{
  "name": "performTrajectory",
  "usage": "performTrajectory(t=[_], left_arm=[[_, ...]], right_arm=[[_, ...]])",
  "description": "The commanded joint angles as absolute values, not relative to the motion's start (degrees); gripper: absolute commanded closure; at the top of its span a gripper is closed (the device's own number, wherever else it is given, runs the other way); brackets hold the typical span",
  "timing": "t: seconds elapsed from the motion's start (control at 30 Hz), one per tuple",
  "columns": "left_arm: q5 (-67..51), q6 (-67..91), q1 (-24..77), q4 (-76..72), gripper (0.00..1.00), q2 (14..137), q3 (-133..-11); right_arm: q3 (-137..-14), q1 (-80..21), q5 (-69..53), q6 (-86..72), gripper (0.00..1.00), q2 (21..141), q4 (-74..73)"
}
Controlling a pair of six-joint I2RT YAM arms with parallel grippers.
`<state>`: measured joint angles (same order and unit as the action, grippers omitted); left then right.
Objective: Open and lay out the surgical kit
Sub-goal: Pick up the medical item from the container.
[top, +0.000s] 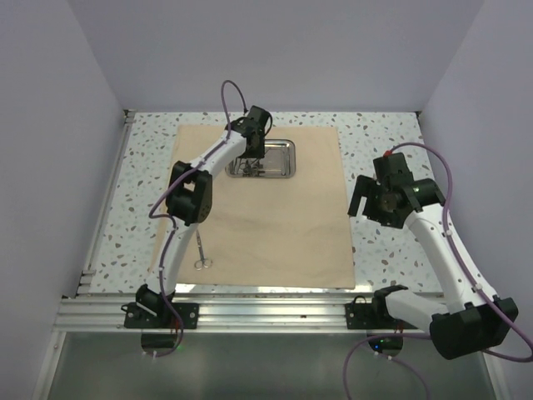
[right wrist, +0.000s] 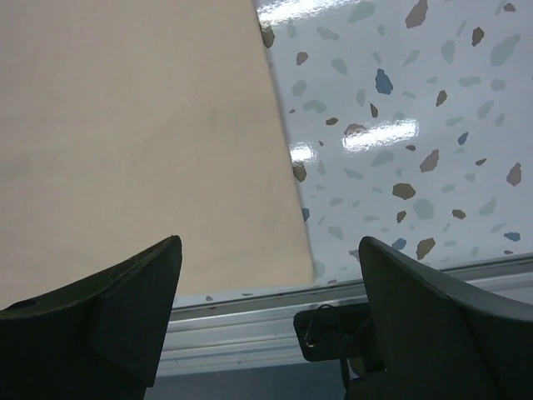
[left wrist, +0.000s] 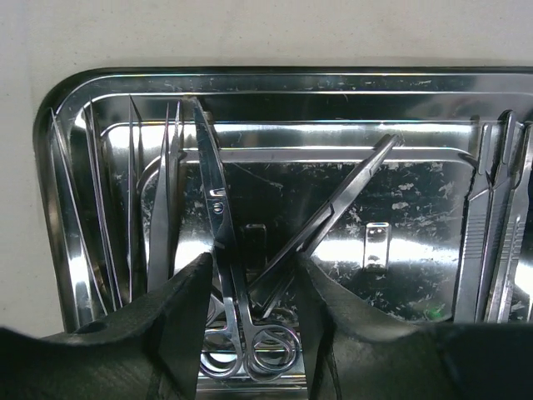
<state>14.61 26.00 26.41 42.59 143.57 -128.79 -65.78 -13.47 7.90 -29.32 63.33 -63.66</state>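
The tan cloth wrap (top: 266,217) lies spread flat on the table. The steel tray (top: 285,158) sits on its far part. My left gripper (top: 250,157) reaches down into the tray. In the left wrist view the left gripper (left wrist: 250,283) is open. Its fingers straddle the shanks of silver scissor-like forceps (left wrist: 218,217) and a second crossed pair (left wrist: 350,187), inside the tray (left wrist: 275,79). Tweezers (left wrist: 162,225) lie at the tray's left. One more pair of forceps (top: 201,254) lies on the cloth near the front left. My right gripper (top: 379,200) is open and empty, above the cloth's right edge (right wrist: 133,125).
Flat steel handles (left wrist: 495,225) lie at the tray's right end. The speckled table top (right wrist: 400,100) shows right of the cloth. An aluminium rail (right wrist: 241,325) runs along the near edge, with the right arm's base clamp (right wrist: 333,333) on it. Grey walls enclose the table.
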Motion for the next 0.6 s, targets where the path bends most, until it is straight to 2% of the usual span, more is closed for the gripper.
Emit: performTrajectory(t=[0.0, 0.57], left_arm=[[17.4, 26.8, 26.5, 39.5, 0.53, 141.9, -130.8], [16.5, 30.5, 24.3, 35.9, 0.57, 141.7, -122.4]], right_arm=[[-68.5, -13.4, 10.5, -28.2, 0.09, 64.9, -65.4], [-68.7, -13.5, 10.7, -26.2, 0.09, 69.5, -64.1]])
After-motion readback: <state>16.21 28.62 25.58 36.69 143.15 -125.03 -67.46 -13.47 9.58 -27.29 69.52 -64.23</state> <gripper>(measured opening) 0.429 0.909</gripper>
